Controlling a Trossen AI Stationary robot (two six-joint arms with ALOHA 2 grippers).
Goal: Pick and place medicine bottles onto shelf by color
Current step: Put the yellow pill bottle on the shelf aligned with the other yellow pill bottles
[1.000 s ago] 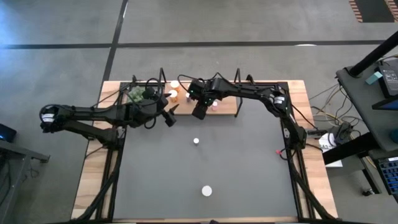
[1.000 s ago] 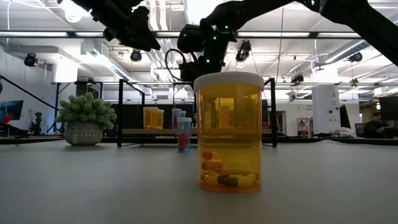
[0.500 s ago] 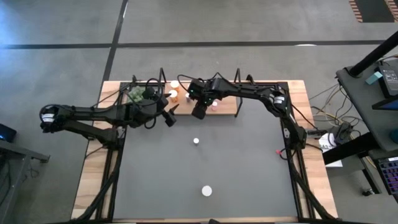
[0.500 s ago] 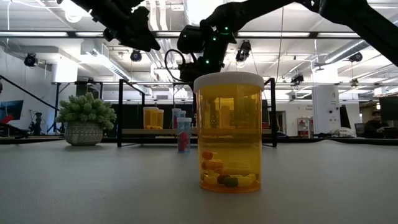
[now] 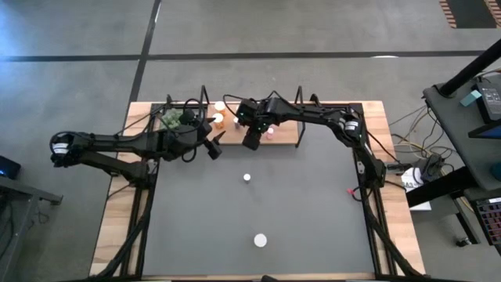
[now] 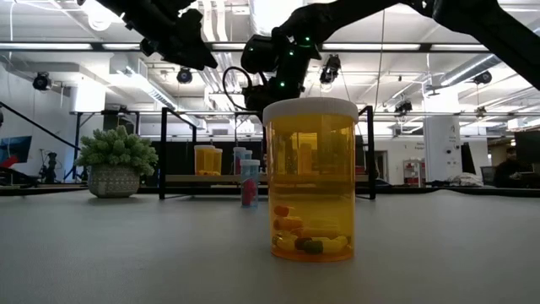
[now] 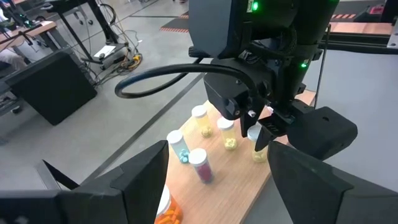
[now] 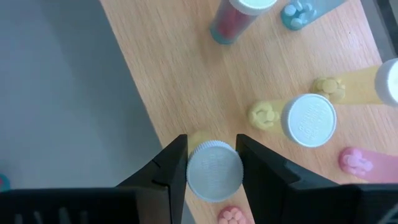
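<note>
Nothing has visibly shifted since a second ago. Several medicine bottles (image 7: 202, 164) already stand on the shelf (image 8: 186, 74); two remain well in front of it on the mat (image 5: 258, 211). Over the shelf's front edge, the right gripper (image 8: 211, 167) brackets a yellow bottle (image 8: 214, 171), fingers (image 8: 171, 163) barely apart, seemingly releasing. Beside the shelf, the left gripper (image 5: 213, 146) hangs open, empty.

We look for lettering and find nothing we can read. The big orange bottle (image 6: 310, 180) near the low camera shows no label on its wall. The white cap (image 8: 214, 172) between the right gripper's fingers carries only a faint raised texture, no words we can make out, and the cap (image 8: 309, 120) beside it is just as illegible. The bottles on the shelf (image 7: 242, 177) bear no print we can read.
</note>
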